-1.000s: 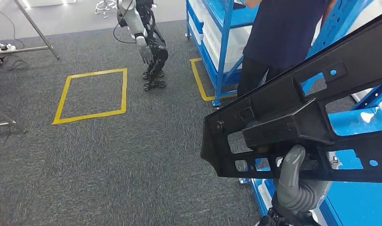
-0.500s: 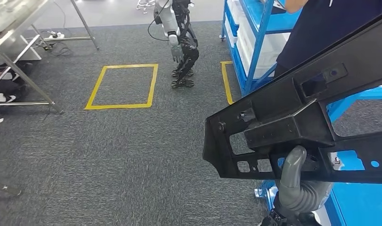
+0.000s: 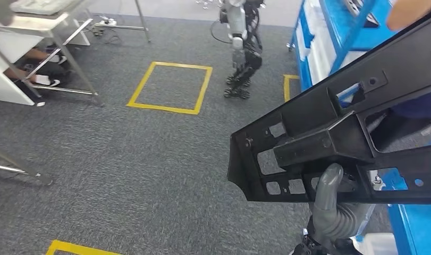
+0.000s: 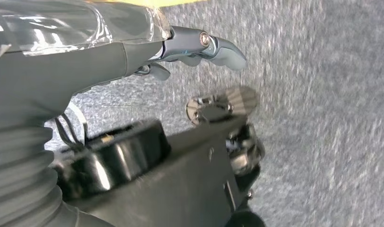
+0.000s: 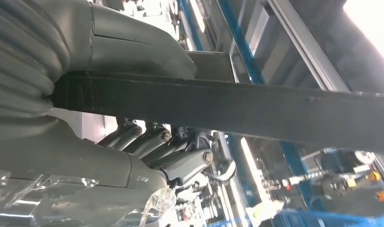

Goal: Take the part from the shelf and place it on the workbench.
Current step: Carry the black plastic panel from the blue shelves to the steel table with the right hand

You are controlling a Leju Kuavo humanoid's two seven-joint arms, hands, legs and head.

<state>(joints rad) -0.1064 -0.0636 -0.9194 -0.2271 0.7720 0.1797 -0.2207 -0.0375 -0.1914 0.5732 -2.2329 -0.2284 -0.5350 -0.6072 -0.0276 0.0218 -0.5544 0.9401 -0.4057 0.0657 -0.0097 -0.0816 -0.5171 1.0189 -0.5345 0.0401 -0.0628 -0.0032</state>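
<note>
right hand [image 3: 335,204] clamped on black part [image 3: 330,141], thumb over its edge, left hand [image 4: 199,45] holding nothing, fingers apart

Matt black plastic part [image 3: 330,143], rough grey carpet [image 3: 138,164], glossy, probably painted-metal blue shelf [image 3: 335,32]

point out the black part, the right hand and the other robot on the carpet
black part [image 3: 330,143]: head view, on its raised central bar.
right hand [image 3: 330,204]: head view, on the grey thumb gripping the part's lower edge.
other robot [image 3: 244,50]: head view, on its dark legs.
</note>
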